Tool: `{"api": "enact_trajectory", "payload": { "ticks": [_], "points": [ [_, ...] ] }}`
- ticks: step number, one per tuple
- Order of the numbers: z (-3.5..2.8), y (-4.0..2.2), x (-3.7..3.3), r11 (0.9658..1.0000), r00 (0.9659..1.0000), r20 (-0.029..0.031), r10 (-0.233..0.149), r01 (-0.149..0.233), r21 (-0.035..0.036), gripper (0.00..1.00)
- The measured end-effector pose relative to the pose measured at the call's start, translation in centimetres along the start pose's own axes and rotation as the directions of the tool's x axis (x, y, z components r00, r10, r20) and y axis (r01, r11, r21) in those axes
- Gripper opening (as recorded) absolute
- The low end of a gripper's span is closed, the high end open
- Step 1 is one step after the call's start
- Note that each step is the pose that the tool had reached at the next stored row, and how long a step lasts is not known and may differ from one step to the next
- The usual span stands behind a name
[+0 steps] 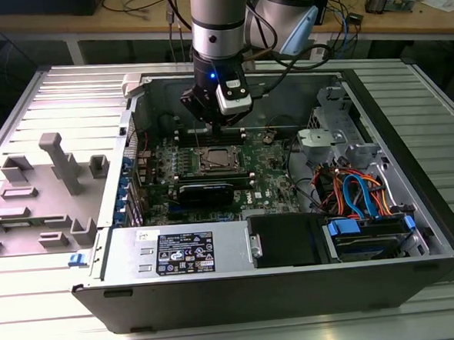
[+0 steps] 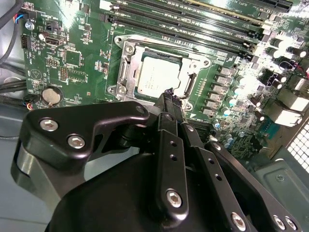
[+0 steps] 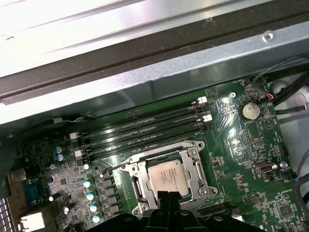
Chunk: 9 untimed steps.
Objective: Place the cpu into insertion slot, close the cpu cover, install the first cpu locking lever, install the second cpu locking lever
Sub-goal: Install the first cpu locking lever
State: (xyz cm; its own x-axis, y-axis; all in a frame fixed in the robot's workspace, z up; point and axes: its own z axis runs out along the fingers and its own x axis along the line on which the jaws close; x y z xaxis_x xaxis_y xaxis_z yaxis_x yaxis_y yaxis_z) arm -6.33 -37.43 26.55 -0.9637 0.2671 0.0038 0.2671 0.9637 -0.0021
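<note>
Lying socketed, cpu [image 2: 157, 75] sits near tool [image 2: 170, 94].

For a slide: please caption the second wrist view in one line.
Gripper above the cpu cover, which lies flat, framing the cpu on the green circuit board.

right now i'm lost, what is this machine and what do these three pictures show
It is a robot arm with a claw at its end, reaching into an open computer case that stands on a ribbed metal table. The exterior view is taken from a camera off the arm; both wrist views come from cameras riding on it, looking past the claw at the green circuit board. There the cpu, a silver square chip, lies framed by the cpu cover. The claw's tip is above the cover; it grips nothing.
</note>
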Motion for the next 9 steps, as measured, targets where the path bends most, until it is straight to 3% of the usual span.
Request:
{"api": "enact_trajectory", "payload": {
  "ticks": [9],
  "points": [
    [0.00,0.00,0.00,1.0000,1.0000,0.0000,0.000,0.000,0.0000,0.11]
  ]
}}
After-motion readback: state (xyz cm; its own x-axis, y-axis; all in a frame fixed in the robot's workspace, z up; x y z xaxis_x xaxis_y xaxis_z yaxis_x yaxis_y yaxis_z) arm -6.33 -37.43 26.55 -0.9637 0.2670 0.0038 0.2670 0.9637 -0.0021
